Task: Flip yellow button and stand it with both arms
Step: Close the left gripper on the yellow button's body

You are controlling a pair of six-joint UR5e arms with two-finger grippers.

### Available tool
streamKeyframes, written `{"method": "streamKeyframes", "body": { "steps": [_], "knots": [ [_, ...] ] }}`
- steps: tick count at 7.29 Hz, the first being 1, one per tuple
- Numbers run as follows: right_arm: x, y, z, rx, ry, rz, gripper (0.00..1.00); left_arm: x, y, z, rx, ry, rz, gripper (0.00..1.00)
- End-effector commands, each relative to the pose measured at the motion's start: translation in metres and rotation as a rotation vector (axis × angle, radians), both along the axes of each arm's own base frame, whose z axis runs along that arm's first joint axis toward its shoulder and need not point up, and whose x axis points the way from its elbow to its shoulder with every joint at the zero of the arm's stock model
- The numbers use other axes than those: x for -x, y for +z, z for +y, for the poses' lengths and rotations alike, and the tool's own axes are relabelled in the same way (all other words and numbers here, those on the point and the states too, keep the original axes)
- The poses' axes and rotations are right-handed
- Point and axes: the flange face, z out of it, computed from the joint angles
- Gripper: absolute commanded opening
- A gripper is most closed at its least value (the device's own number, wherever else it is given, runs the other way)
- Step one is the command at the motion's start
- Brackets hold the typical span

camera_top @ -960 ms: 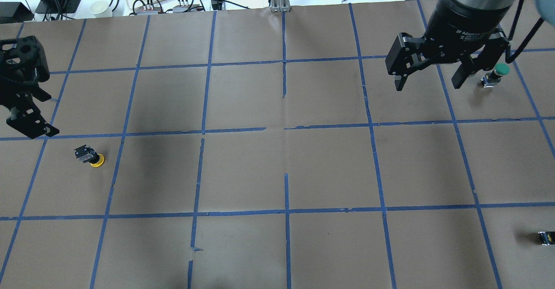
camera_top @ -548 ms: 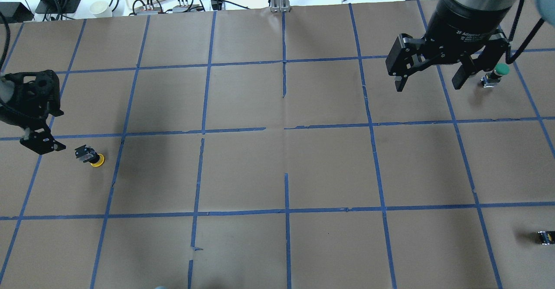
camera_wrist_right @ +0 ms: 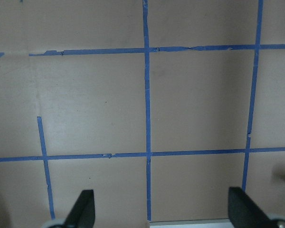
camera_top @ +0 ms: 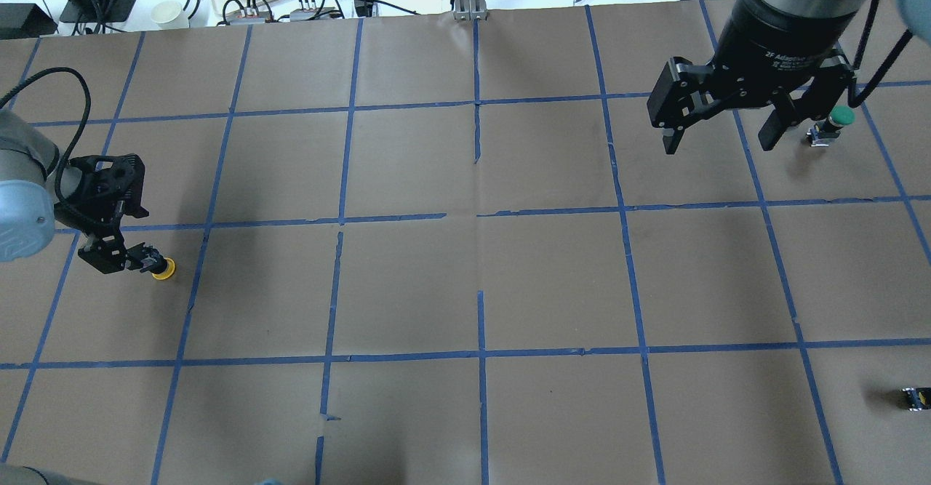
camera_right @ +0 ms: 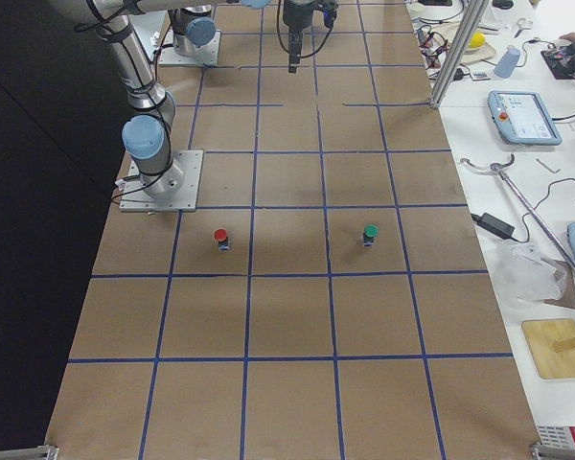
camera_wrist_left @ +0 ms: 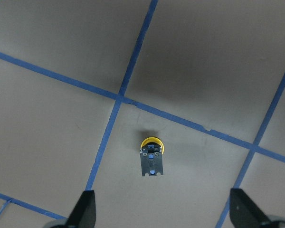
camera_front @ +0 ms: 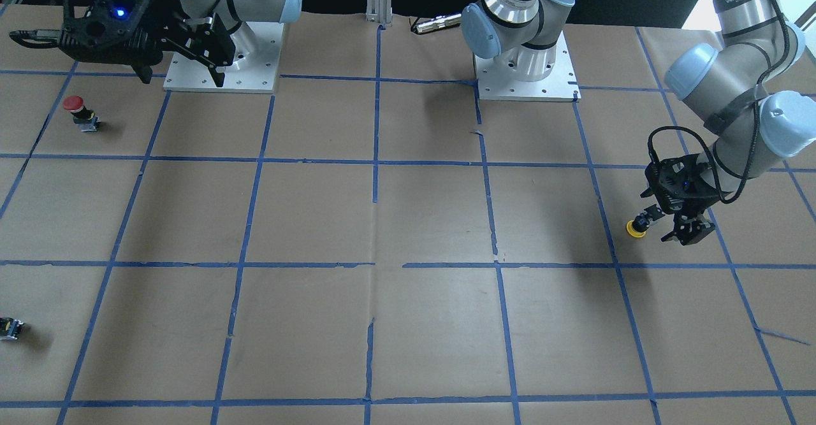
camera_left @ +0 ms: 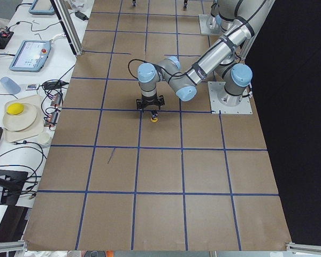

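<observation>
The yellow button (camera_top: 158,267) lies on its side on the brown paper at the left of the table, with its cap pointing away from my left arm. It also shows in the front view (camera_front: 637,226) and the left wrist view (camera_wrist_left: 151,156). My left gripper (camera_top: 125,254) is open and hangs just over the button's base end, with its fingertips (camera_wrist_left: 85,211) spread wide on either side and not touching it. My right gripper (camera_top: 718,142) is open and empty, held high over the far right of the table.
A green-capped button (camera_top: 836,120) stands just right of my right gripper. A red-capped button (camera_front: 76,109) stands near the right arm's base. A small black part (camera_top: 915,398) lies at the near right edge. Blue tape lines grid the paper.
My left gripper has moved right and down, from the table's left edge to just over the yellow button. The button and the right arm have not moved.
</observation>
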Motion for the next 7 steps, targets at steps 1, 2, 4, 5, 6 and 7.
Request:
{"method": "streamKeyframes", "body": {
  "steps": [1, 2, 4, 5, 6, 7],
  "knots": [
    [0.0013, 0.0011, -0.0003, 0.004, -0.001, 0.006, 1.0, -0.0042, -0.0108, 0.0008, -0.038, -0.014, -0.022, 1.0],
    [0.0014, 0.001, -0.0001, 0.003, -0.001, 0.007, 1.0, -0.004, -0.0151, 0.0014, -0.047, -0.014, -0.018, 0.99],
    [0.0024, 0.0015, 0.0004, 0.003, 0.001, 0.01, 1.0, -0.0031, -0.0152, 0.0011, -0.046, -0.053, -0.013, 0.59],
    [0.0018, 0.0019, 0.0035, -0.005, 0.002, 0.01, 1.0, -0.003, -0.015, 0.0009, -0.044, -0.058, -0.012, 0.36],
    [0.0016, 0.003, 0.0053, 0.002, 0.004, 0.009, 1.0, -0.003, -0.0149, 0.0007, -0.042, -0.06, -0.012, 0.2],
    [0.0016, 0.001, 0.0052, 0.007, 0.007, 0.008, 1.0, -0.0044, -0.0109, -0.001, -0.031, -0.061, -0.013, 0.12]
  ]
}}
